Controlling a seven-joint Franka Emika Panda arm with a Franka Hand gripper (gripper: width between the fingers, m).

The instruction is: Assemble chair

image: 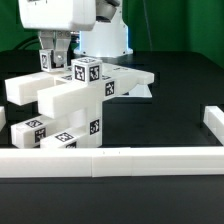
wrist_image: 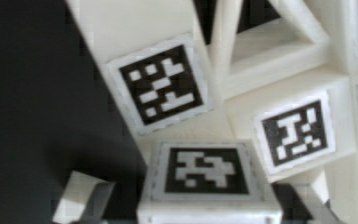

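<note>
One chunky matte white plastic chair, its bars and frames already joined into a blocky cluster and dotted with black-and-white square tags, sits on the black desk toward the exterior view's left, just behind the long low white border wall. My fingers come down from above onto the upper rear of that cluster and are nearly shut, pinched on a tagged upright piece of the chair; the wrist view shows a tagged block sitting between my two pads.

To do this step well, I judge I should keep the pinch square on the piece, turn it gently about its own upright line to screw it in, and let go and grip anew between turns, since the whole cluster rests loosely on the desk and could tip or slide. I cannot tell from here whether the joint below is fully seated, so slow, even motion seems wise.

As for heading, the longest bar of the chair lies roughly level, running from the exterior view's left, nearer the camera, toward the right and slightly away; shorter pieces cross it and one post stands upright beneath.
</note>
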